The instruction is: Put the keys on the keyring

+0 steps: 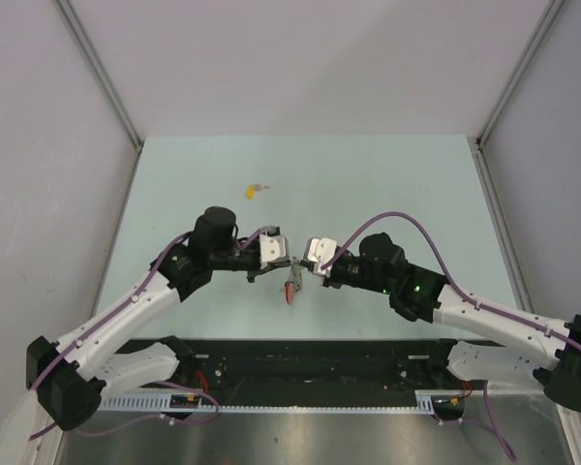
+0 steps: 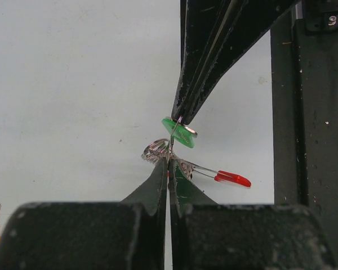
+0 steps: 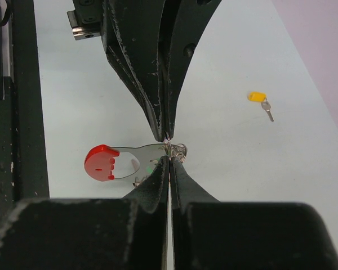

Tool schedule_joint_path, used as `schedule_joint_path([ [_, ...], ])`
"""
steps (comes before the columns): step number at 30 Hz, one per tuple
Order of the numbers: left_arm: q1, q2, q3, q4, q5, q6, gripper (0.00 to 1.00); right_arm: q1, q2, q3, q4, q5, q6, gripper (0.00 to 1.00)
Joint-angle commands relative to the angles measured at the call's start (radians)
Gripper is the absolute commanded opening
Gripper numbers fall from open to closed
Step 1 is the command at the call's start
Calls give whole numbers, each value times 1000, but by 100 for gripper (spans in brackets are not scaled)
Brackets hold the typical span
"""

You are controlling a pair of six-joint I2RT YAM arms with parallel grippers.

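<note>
My left gripper (image 2: 169, 163) is shut on the keyring (image 2: 156, 151) at its silver coil and holds it above the table. The keyring's red tag (image 2: 234, 179) hangs out to the side; it also shows in the right wrist view (image 3: 101, 162). My right gripper (image 3: 169, 159) is shut on the green key (image 2: 180, 133) and presses it tip to tip against the coil. In the top view the two grippers meet at mid-table, left (image 1: 287, 263) and right (image 1: 305, 262), with the keyring (image 1: 291, 286) dangling below them. The yellow key (image 1: 253, 190) lies alone on the table farther back.
The pale green table (image 1: 387, 184) is bounded by grey walls at left, right and back. A black rail (image 1: 320, 354) runs along the near edge by the arm bases. The yellow key also shows in the right wrist view (image 3: 258, 98).
</note>
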Motion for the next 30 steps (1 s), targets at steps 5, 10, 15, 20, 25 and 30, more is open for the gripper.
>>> schedule_joint_path([
  [5,-6,-13,4,20,29,32,0,3,8,2,43,-13,14,0],
  [10,-6,-14,2,23,30,32,0,3,13,9,39,-13,15,0],
  [15,-8,-13,2,20,36,34,0,3,19,11,34,-15,15,0],
  [20,-11,-16,2,15,47,43,0,3,21,12,36,-13,18,0],
  [25,-22,-16,0,3,56,58,0,5,22,12,37,-15,20,0],
  [30,-32,-24,-1,-3,62,75,1,5,24,14,30,-29,17,0],
])
